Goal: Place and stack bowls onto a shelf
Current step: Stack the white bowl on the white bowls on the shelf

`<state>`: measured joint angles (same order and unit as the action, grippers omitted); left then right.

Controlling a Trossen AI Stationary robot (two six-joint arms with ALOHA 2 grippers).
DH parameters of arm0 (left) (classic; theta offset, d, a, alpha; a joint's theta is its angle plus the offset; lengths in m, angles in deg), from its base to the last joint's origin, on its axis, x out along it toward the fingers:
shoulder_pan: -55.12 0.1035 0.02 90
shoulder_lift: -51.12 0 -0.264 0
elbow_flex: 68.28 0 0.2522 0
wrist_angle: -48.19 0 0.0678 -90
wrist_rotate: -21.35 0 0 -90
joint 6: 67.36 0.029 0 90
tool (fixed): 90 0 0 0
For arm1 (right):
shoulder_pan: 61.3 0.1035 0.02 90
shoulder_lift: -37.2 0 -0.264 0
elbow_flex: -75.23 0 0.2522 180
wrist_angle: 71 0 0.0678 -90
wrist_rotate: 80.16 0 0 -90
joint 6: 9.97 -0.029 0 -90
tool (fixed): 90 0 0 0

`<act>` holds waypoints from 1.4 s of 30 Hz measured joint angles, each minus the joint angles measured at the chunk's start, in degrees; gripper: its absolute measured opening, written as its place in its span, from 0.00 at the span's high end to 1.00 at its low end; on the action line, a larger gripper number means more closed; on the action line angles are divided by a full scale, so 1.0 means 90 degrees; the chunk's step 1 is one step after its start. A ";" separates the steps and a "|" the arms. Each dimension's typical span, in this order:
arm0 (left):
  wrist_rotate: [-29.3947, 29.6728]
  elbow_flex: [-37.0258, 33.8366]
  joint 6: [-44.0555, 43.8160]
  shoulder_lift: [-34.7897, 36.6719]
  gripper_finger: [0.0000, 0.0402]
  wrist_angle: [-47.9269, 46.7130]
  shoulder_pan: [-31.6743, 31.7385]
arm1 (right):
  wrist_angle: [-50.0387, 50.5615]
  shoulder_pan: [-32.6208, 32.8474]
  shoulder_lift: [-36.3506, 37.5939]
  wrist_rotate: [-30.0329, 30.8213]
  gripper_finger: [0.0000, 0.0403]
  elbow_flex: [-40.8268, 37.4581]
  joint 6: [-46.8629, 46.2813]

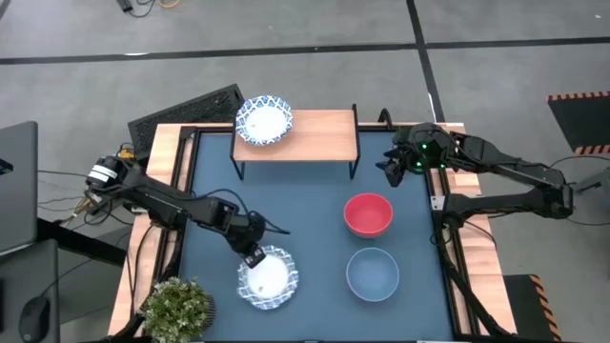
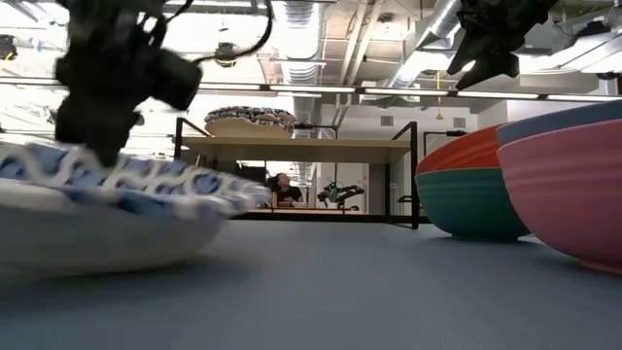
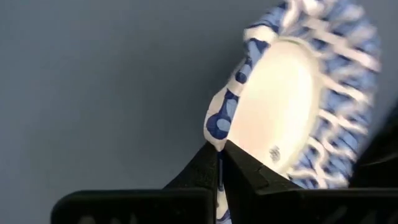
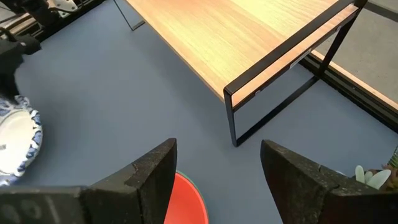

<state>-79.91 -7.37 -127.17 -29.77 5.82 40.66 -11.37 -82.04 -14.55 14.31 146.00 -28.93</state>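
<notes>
Table: dark blue-grey mat (image 1: 305, 219) lying inside a light wooden border, with grey floor showing around it in the high view.
Shelf: the shelf (image 1: 319, 133) is standing at the far edge of the mat, its plank top resting on thin black legs.
Bowl on shelf: one blue-patterned bowl (image 1: 264, 120) is sitting on the left end of the plank (the rest of the top is bare wood).
Left gripper: the left gripper (image 1: 254, 257) is reaching in from the left edge of the table and pinching the rim of a second patterned bowl (image 1: 268, 277) near the front of the mat; in the left wrist view its fingers (image 3: 198, 175) are closing tight on the blue-and-white rim, one on each side.
Gripped bowl: it is lying low at the mat's front, left of centre, and in the low view it looks slightly tilted; whether it is touching the mat cannot be told.
Right gripper: the right gripper (image 1: 393, 168) is hanging above the mat just beside the shelf's right legs, its fingers spread wide with nothing between them.
Other bowls: a red bowl (image 1: 368, 214) is sitting right of centre, and a pale blue bowl (image 1: 372, 273) just in front of it.
Plant: a small green plant (image 1: 177, 307) is standing at the front left corner of the table.
</notes>
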 joint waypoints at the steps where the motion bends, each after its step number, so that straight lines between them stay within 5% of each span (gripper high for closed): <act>1: 0.0002 0.0129 -0.0091 0.0023 1.00 -0.0014 0.0005 | 0.0002 0.0000 0.0000 0.0002 0.36 0.0000 0.0000; 9: 0.0450 0.1513 -0.0833 0.0494 1.00 -0.0245 0.0058 | 0.0000 0.0000 0.0000 0.0002 0.36 0.0000 0.0002; 19: 0.2609 0.3132 -0.1114 0.1055 1.00 -0.0931 0.1184 | -0.0002 0.0000 0.0001 0.0000 0.36 0.0000 0.0165; 32: 0.2375 0.4373 0.0281 0.1045 1.00 -0.1177 0.4029 | -0.0002 0.0000 0.0000 0.0002 0.36 0.0000 0.0185; 42: 0.1649 0.4472 0.0625 0.0808 1.00 -0.1124 0.5886 | -0.0003 0.0000 0.0000 0.0002 0.36 0.0000 0.0168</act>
<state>-65.07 32.88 -121.55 -22.50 -4.29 93.64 -11.40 -82.04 -14.54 14.33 146.00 -27.42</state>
